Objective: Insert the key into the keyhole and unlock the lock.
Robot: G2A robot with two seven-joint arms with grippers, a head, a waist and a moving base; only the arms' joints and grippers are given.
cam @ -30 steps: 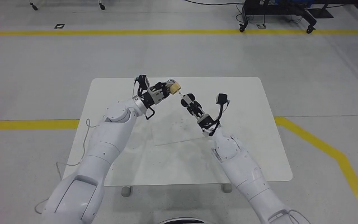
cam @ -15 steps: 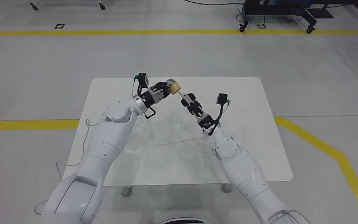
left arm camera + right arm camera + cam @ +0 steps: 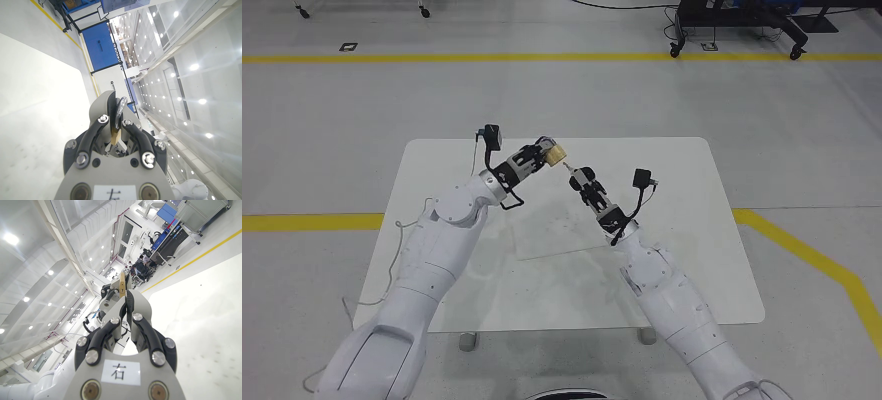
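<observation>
A brass padlock [image 3: 555, 154] hangs over the far middle of the white table [image 3: 682, 250], and my left gripper [image 3: 540, 155] is shut on it. In the left wrist view its silver shackle [image 3: 120, 108] sits between the pads and its brass body [image 3: 115, 137] lies nearer the palm. My right gripper [image 3: 575, 177] is just right of the lock, shut on the key, which its fingers mostly hide. In the right wrist view the lock [image 3: 122, 285] stands edge-on just past my right gripper [image 3: 125, 297], its keyhole facing me, with the left gripper [image 3: 111, 292] behind it.
Both arms meet above the table's far half, well off its surface. A yellow floor line [image 3: 542, 57] runs beyond the far edge. Carts and dark racks [image 3: 742, 20] stand farther back on the floor.
My left wrist has turned and lifted slightly, keeping the lock in about the same place. The right gripper has barely moved.
</observation>
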